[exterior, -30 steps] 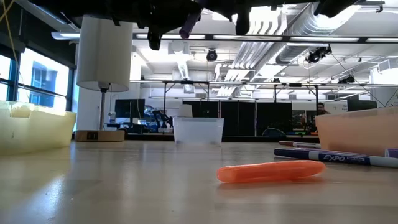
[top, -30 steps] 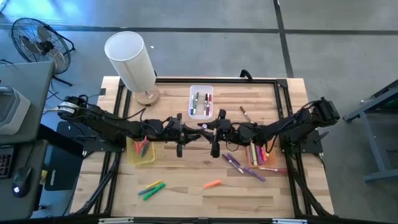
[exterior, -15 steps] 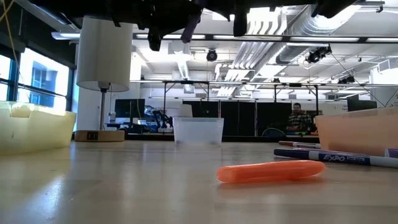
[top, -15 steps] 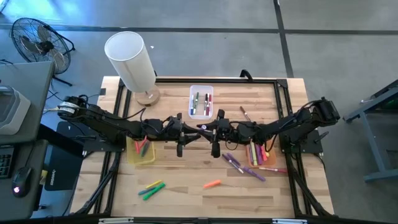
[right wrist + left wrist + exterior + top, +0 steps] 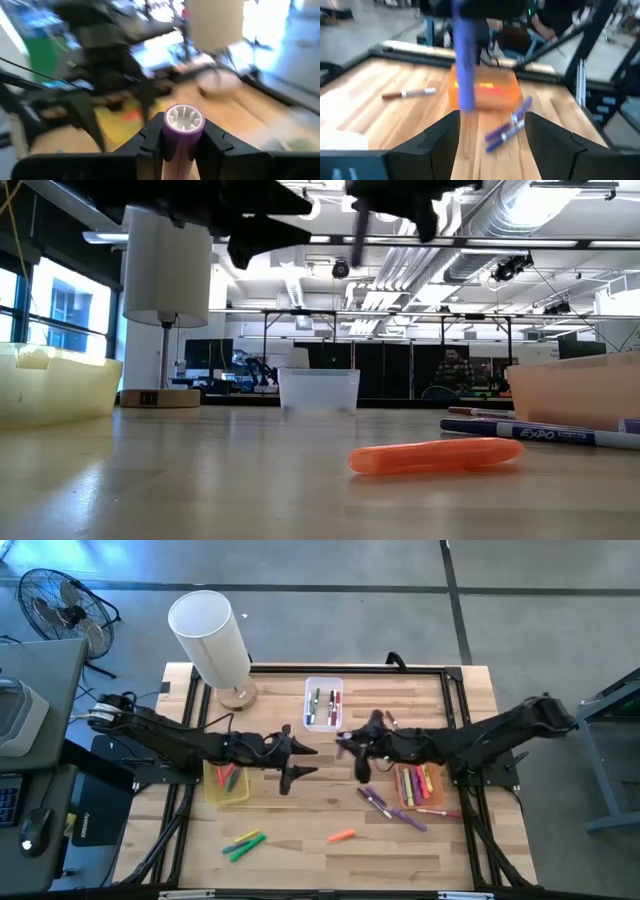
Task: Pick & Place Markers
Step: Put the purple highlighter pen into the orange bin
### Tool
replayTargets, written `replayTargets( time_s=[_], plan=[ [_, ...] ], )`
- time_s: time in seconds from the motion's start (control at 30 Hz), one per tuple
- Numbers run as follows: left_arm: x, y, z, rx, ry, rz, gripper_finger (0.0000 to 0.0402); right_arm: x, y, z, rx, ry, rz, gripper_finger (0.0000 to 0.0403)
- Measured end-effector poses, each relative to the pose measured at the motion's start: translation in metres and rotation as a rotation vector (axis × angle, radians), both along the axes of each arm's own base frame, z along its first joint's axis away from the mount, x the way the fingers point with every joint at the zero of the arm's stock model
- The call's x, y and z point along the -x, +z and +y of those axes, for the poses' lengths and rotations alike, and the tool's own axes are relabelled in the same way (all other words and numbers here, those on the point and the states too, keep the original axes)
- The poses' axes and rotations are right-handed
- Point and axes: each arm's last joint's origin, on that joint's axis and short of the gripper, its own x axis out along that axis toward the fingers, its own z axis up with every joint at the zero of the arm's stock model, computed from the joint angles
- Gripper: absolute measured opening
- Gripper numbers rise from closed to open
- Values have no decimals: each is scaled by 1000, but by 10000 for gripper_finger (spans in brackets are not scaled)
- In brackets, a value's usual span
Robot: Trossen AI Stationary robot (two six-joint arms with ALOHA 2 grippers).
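Observation:
A purple marker (image 5: 465, 65) hangs upright above the middle of the table, with my right gripper (image 5: 350, 748) shut on it; its ribbed end (image 5: 184, 120) faces the right wrist camera. My left gripper (image 5: 310, 761) stands open just left of it. Its fingers (image 5: 440, 145) are spread apart with nothing between them and are clear of the marker. Two more purple markers (image 5: 385, 805), an orange one (image 5: 341, 835) and green and yellow ones (image 5: 243, 843) lie flat on the table. My right gripper pinches the purple marker near its upper end (image 5: 183, 137) between its two fingers. The fingers come about level from the table's right and lie across the marker. The marker hangs upright below them, lifted well clear of the table.
A clear bin (image 5: 323, 703) with markers stands at the far middle. A yellow bin (image 5: 228, 783) sits under my left arm and an orange bin (image 5: 418, 785) of markers under my right. A white lamp (image 5: 210, 635) stands at the far left.
The two grippers met over the table's middle, both at the purple marker. My left gripper has opened and let go of it. My right gripper has drawn back toward the table's right, and the marker has gone with it.

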Motion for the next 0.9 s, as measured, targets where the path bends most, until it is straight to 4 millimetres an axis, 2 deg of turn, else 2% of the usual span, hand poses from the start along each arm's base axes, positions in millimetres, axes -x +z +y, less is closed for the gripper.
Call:
replayTargets(
  time_s=[0.1,0.23,0.37,0.47,0.63,0.77,0.9],
  plan=[
    [4,-1,1,-11,-2,51,220,29,7,-7,-85,-87,111,77],
    [8,-7,1,-23,-1,133,220,73,12,-17,-251,-203,233,61],
    [9,-13,2,-30,0,194,220,111,5,-23,-412,-315,380,58],
    [11,-17,2,-41,4,247,220,130,-6,-25,-523,-392,535,66],
    [12,-9,-2,-46,6,393,220,140,-21,-20,-618,-479,748,74],
    [17,4,-15,-51,-2,509,221,132,-31,-8,-635,-460,825,68],
    [22,6,-27,-48,45,544,221,123,-45,4,-614,-495,912,69]
  ],
)
